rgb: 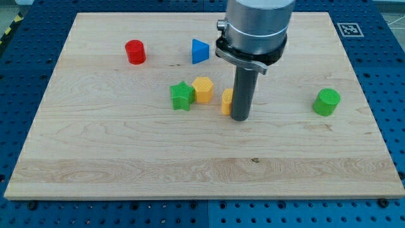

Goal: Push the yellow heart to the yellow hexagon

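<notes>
The yellow heart [226, 101] lies near the board's middle, partly hidden behind my rod. The yellow hexagon [203, 89] sits just to its left, a small gap between them. My tip [240, 118] rests on the board, touching the heart's right side.
A green star [182, 95] touches the hexagon's left side. A blue triangle [199, 50] and a red cylinder [135, 51] stand towards the view's top left. A green cylinder [327, 101] stands at the right. The wooden board [126, 164] lies on a blue perforated table.
</notes>
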